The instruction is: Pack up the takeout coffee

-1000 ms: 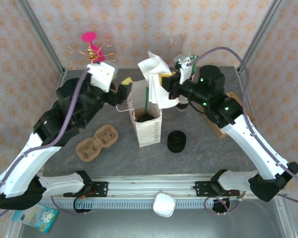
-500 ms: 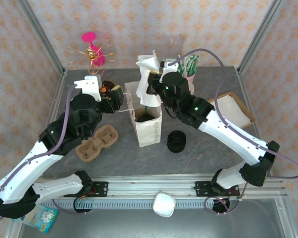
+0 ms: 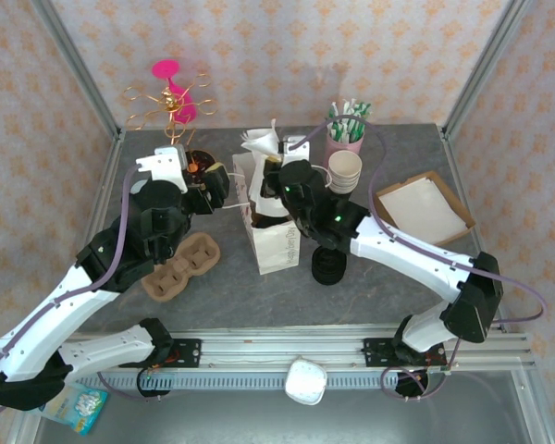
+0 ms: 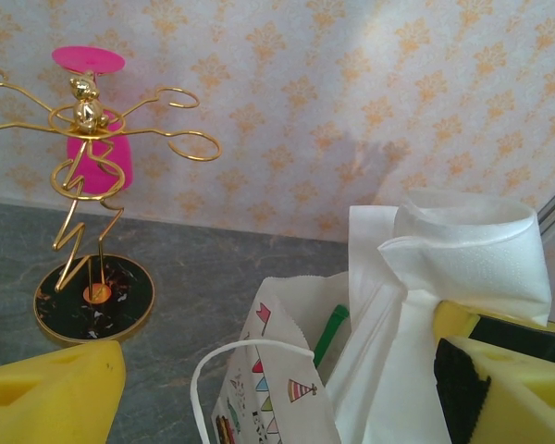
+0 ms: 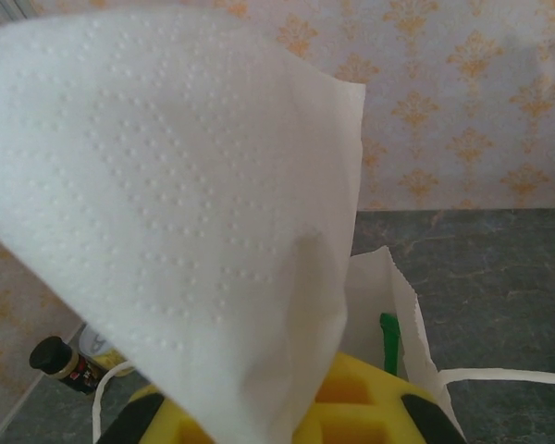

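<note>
One lidded black cup [image 3: 262,213] sits down inside the paper bag [image 3: 279,245], you've got the right gripper [image 3: 268,173] pinched on a white napkin [image 5: 166,185] over the bag mouth, left gripper [image 3: 217,180] spread wide beside the handle loop [image 4: 224,355].

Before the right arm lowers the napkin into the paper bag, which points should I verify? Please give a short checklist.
1. Right gripper shut on the napkin: ok.
2. Napkin above the mouth of the paper bag: ok.
3. Paper bag upright, mouth open: ok.
4. Left gripper open near the bag's handle, gripping nothing: ok.
5. Takeout coffee inside the bag: cannot tell; the inside is dark.
</note>
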